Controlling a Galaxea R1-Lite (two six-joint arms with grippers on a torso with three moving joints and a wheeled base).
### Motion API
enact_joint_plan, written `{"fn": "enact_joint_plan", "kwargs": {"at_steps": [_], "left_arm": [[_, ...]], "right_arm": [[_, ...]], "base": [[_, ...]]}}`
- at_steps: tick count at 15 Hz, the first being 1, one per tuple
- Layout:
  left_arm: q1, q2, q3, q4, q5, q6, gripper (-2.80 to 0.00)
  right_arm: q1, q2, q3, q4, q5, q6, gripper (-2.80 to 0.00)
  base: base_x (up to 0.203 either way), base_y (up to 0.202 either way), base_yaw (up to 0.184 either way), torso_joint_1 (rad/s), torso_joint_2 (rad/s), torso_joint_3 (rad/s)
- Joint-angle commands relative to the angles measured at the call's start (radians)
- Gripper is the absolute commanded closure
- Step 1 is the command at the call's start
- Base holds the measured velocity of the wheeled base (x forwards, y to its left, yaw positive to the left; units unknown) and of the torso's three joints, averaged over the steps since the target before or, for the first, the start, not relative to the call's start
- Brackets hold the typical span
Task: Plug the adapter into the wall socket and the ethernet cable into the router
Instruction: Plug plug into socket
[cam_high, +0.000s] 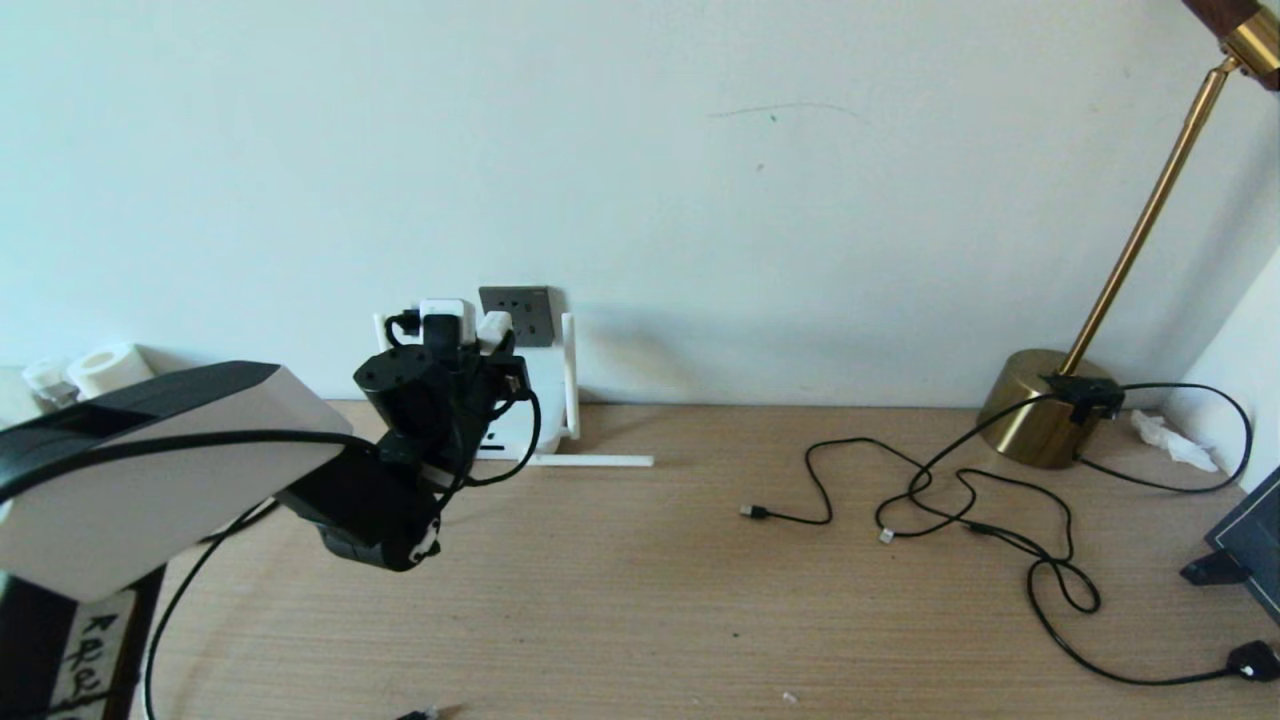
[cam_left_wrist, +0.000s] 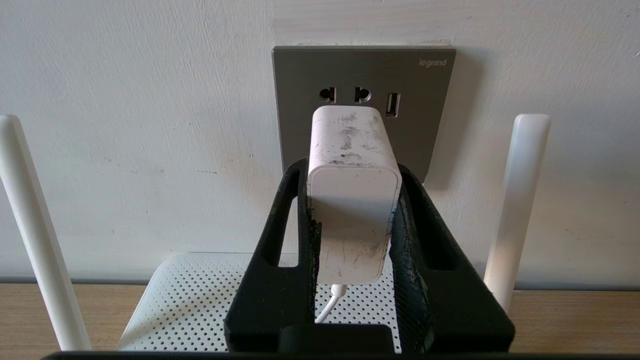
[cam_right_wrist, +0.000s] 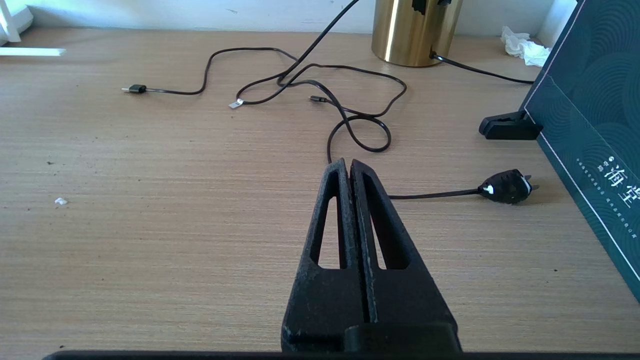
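1. Wooden desk (cam_high: 640, 600) runs along the pale wall; you have the brass lamp base (cam_high: 1035, 405) at its far right corner, with thin black cords looping over the wood near it.
2. Your router (cam_left_wrist: 200, 300) lies flat against the wall beneath the left arm, one antenna (cam_left_wrist: 515, 200) upright on either side of the socket in the left wrist view and another lying flat on the desk (cam_high: 590, 461).
3. You see the wall socket (cam_left_wrist: 430, 115) just above the router, its upper pin holes uncovered.
4. Your left gripper (cam_left_wrist: 354, 200) is raised in front of the socket and clamps the adapter (cam_left_wrist: 352, 165) between both fingers. The adapter's front end sits at the plate; you cannot tell whether its pins are in. Its white cord (cam_left_wrist: 327, 305) hangs below it.
5. Your right gripper (cam_right_wrist: 350, 170) hovers over the desk, fingers pressed together on nothing, near a small black plug (cam_right_wrist: 507, 186).
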Motion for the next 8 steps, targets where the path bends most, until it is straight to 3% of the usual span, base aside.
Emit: {"fn": "enact_joint_plan", "kwargs": {"at_steps": [1,8], "left_arm": [[-0.001,-0.008,0.003,-0.008,0.003,0.001,0.0],[-0.007,-0.014,0.03,-0.039,0.007,-0.001,0.0]], "right_arm": [[0.0,0.0,0.0,-0.001,0.0,0.0,0.0],[0.0,0.0,0.0,-0.001,0.0,0.0,0.0]], "base": [[0.0,0.0,0.0,0.0,0.0,0.0],[0.0,0.0,0.0,0.0,0.0,0.0]]}}
